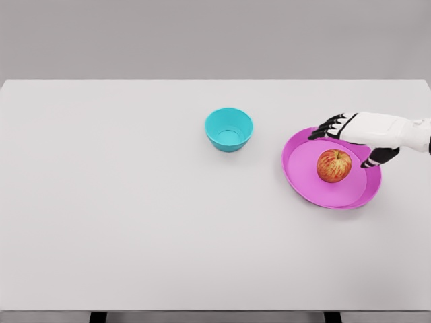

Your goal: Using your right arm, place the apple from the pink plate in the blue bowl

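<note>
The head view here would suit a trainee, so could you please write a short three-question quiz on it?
1. True or false: the apple lies on the pink plate.
2. What sits left of the plate? A) blue bowl B) mug C) spoon
3. Which hand is above the plate's far rim, fingers spread?

Key: 1 true; 2 A; 3 the right hand, holding nothing.

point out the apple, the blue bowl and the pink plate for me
apple (334, 165), head view, middle of its red skin
blue bowl (214, 135), head view, outer left wall
pink plate (300, 160), head view, bare floor left of the apple
</note>
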